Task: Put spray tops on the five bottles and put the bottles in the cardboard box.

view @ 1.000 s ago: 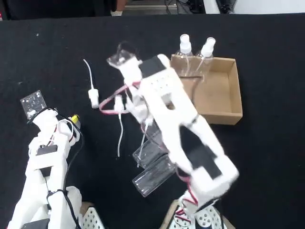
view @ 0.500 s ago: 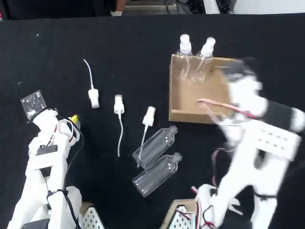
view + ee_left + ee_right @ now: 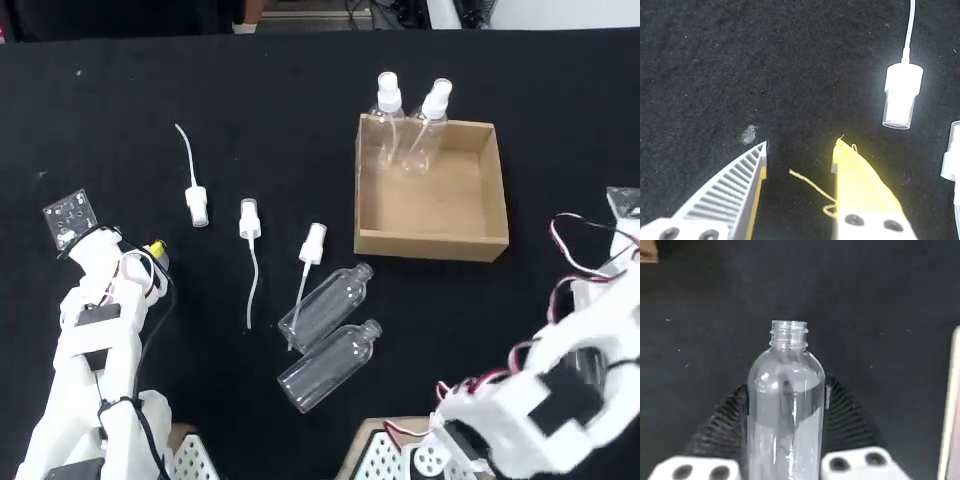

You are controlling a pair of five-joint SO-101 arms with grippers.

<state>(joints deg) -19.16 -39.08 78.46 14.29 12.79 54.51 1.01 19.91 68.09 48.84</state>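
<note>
Where the high view looks down on the black desk [image 3: 90, 90], the cardboard box [image 3: 432, 243] sits right of the middle, toward the far edge. One capped bottle [image 3: 386, 125] and a second capped bottle [image 3: 427, 130] stand upright side by side at its far wall, near its far left corner. Left of the box, three spray tops lie apart in a row: the left spray top [image 3: 196, 203], the middle spray top [image 3: 249, 220] and the third spray top [image 3: 313, 243]. Two uncapped bottles [image 3: 327, 305] lie on their sides close together, just off the box's near left corner, necks pointing toward it. The left arm [image 3: 98, 325] rises from the near left corner, the right arm [image 3: 560, 390] from the near right corner by the right edge. In the left wrist view, the left gripper [image 3: 801, 145] hangs over bare desk with its jaws spread wide and nothing between them; the left spray top [image 3: 902, 96] lies just beyond one fingertip, clear of it. In the right wrist view, the right gripper [image 3: 787, 389] clamps a clear uncapped bottle [image 3: 788, 357] between its dark jaws, its open neck pointing away from the wrist, above the black desk.
</note>
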